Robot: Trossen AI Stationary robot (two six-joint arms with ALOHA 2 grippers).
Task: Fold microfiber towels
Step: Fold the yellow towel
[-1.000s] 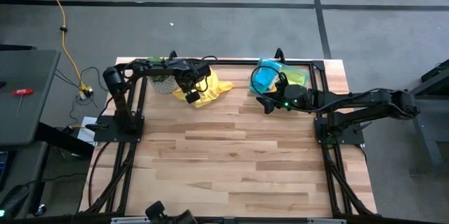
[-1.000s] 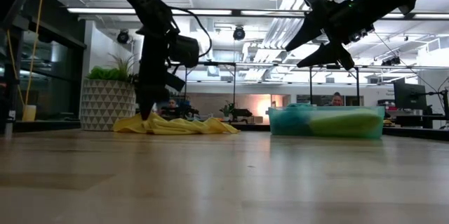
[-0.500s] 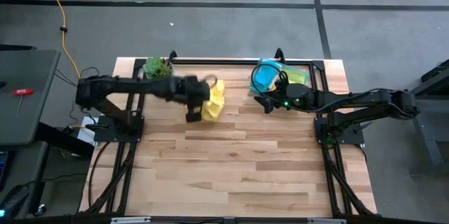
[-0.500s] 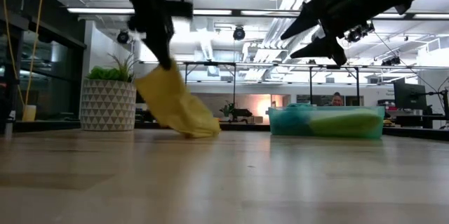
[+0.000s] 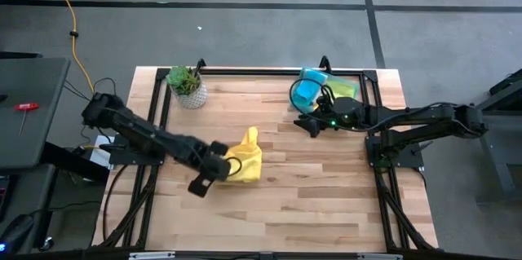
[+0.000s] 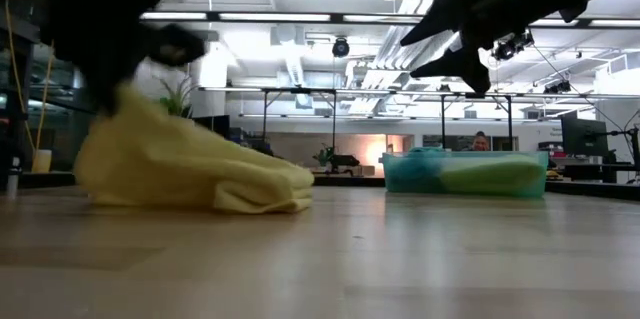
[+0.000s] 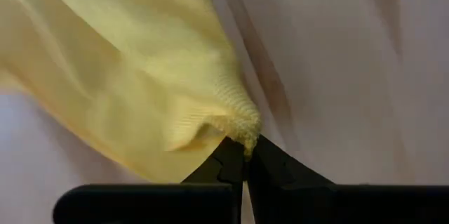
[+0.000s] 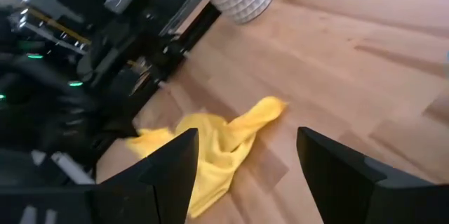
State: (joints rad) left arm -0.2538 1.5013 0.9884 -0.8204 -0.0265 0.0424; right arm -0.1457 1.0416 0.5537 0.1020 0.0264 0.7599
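Left gripper (image 5: 222, 165) sits low over the middle-left of the table (image 5: 310, 203), jaws pressed together on a corner of the yellow towel (image 5: 246, 160). The left wrist view shows the hem (image 7: 238, 122) nipped right at the fingertips.

Yellow towel: lies on the open wood as a crumpled heap, one pointed end trailing toward the far side. No flat panel, no clean crease. In the low view it forms a rumpled mound (image 6: 190, 169) touching the tabletop.

Right gripper (image 5: 312, 123) hovers above the table just beside the green tray (image 5: 347, 89) at the far right, jaws spread wide, holding nothing.

Other towels: a blue one (image 5: 307, 90) and a lime green one (image 5: 344, 89) sit bunched in the tray. No grey one can be made out.

Potted plant (image 5: 188, 86) stands at the far left corner, well apart from the work.

Progress, judged: very early. One towel is out in the working area but not yet spread or folded. No folded towel is visible anywhere. Left to do: flatten and fold the yellow one, then fetch and fold those in the tray.
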